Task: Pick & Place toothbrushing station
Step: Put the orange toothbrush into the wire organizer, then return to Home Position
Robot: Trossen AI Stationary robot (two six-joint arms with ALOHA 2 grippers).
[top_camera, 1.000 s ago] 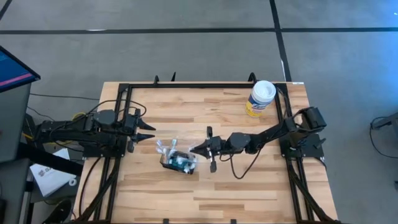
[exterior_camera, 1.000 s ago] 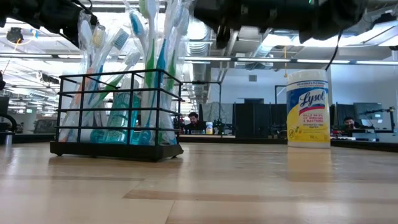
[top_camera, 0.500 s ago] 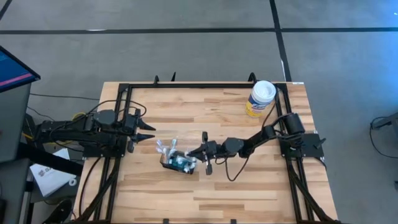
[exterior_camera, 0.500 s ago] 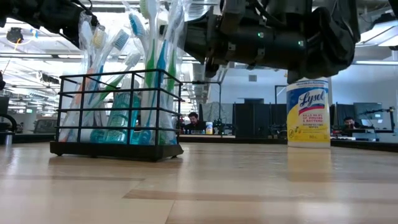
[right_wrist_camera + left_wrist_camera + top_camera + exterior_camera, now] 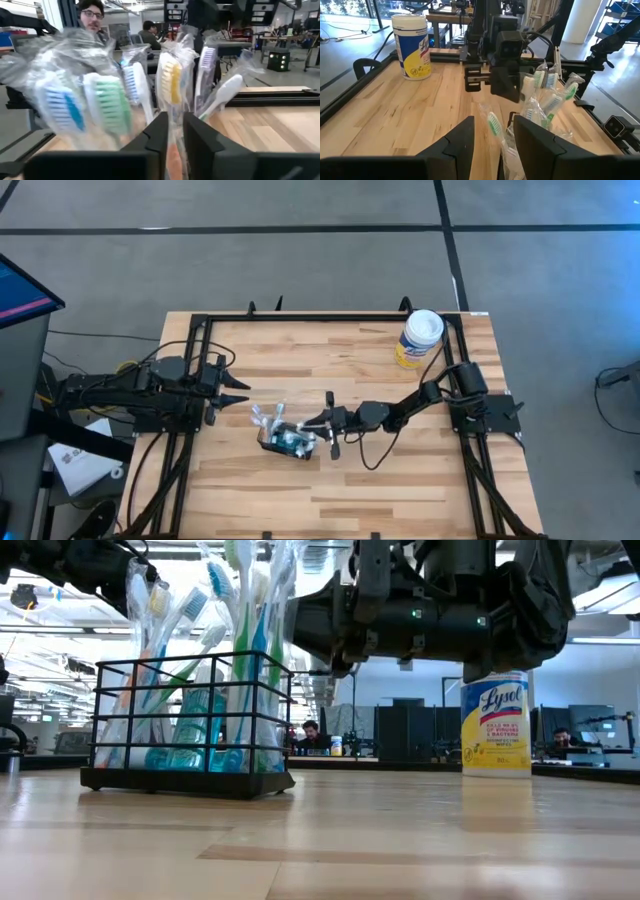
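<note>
2 black arms, looped cables.

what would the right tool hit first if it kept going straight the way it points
Most likely the wrapped toothbrushes standing in the toothbrushing station: the right tool points straight at them from close by, with nothing between, though whether it already touches them is unclear.
</note>
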